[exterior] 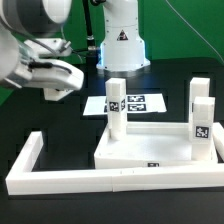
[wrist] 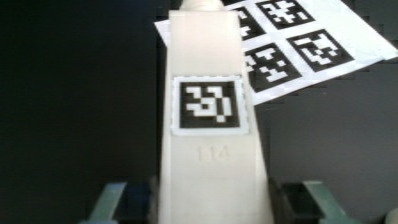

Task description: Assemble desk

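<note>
Desk part-built: three legs stand on the top, the fourth in the gripper.

I see the top (exterior: 150, 152) lying inside the frame (exterior: 60, 175), with legs upright at about 10 o'clock (exterior: 116, 105), 2 o'clock (exterior: 200, 100) and 3 o'clock (exterior: 203, 125) of it. In the wrist view, the gripper (wrist: 210, 195) has its fingers (wrist: 118, 200) closed on one leg (wrist: 210, 150), holding it. Whether the legs are screwed home I can't tell. The marker board (exterior: 135, 102) is partly hidden.
</note>
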